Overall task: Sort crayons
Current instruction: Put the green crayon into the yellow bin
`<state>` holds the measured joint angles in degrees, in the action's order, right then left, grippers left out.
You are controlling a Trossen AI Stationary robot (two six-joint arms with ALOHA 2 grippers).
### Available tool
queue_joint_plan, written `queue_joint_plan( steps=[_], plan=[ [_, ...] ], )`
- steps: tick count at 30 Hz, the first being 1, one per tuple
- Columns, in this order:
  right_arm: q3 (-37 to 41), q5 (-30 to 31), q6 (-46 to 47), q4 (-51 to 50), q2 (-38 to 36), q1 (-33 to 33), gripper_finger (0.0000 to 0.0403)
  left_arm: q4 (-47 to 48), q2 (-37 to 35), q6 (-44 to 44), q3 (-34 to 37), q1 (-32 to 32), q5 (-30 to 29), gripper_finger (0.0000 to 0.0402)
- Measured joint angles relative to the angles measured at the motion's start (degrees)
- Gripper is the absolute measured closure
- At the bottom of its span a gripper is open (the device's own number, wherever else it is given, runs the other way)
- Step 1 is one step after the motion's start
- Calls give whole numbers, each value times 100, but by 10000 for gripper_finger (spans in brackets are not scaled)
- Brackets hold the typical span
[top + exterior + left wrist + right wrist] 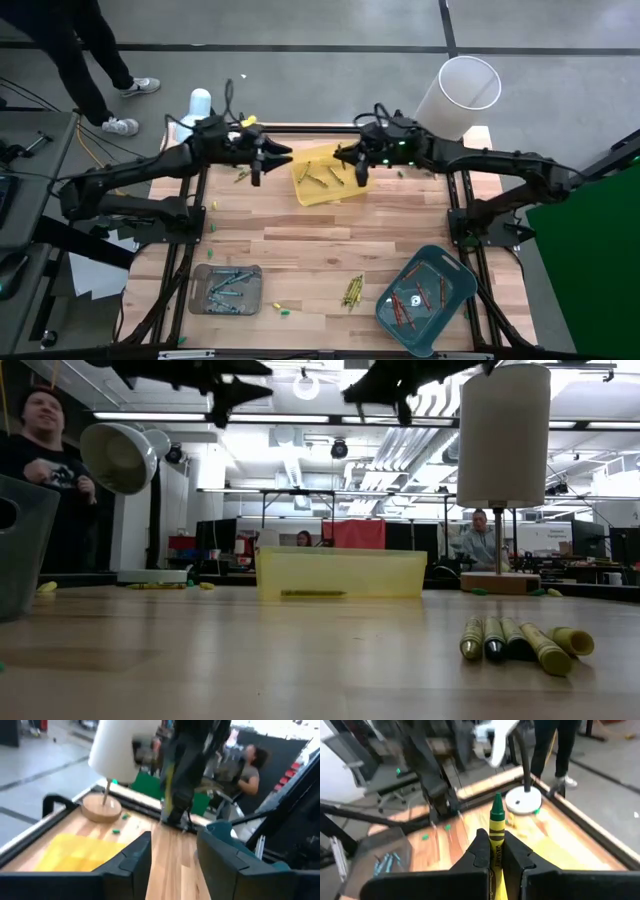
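A: Crayons, thin wax sticks: high view had a yellow-olive bunch (352, 291) loose on the wooden table (330, 235), more in the yellow plastic tray (343, 192), blue ones in the grey tray (252, 275), red ones in the teal tray (455, 290). Left gripper (262, 160) and right gripper (352, 164) hung either side of the yellow tray.

B: Low view?

A: Both grippers were up high. Loose bunch lay near the front, and one crayon showed through the yellow tray's wall.

B: Left wrist?

A: Jaws stood apart, nothing between them.

B: Right wrist?

A: Fingers were clamped on a yellow-wrapped, green-tipped crayon (496, 830), standing upright. I'd say it was a handover step, with the right arm now the carrier. Next move needs it over the matching tray, then release.
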<state>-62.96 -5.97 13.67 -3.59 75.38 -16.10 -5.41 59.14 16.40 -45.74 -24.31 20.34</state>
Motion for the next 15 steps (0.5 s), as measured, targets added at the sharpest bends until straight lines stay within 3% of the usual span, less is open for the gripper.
queue_joint_plan(
  steps=[8, 15],
  plan=[
    [-303, 211, 345, 279, 1557, -10, 400, -227, -682, 448, -2, -42, -338, 252],
    [-1024, 1131, 1451, -2007, 2709, -301, 398, -225, -868, 532, -2, -42, -558, 254]
  ],
)
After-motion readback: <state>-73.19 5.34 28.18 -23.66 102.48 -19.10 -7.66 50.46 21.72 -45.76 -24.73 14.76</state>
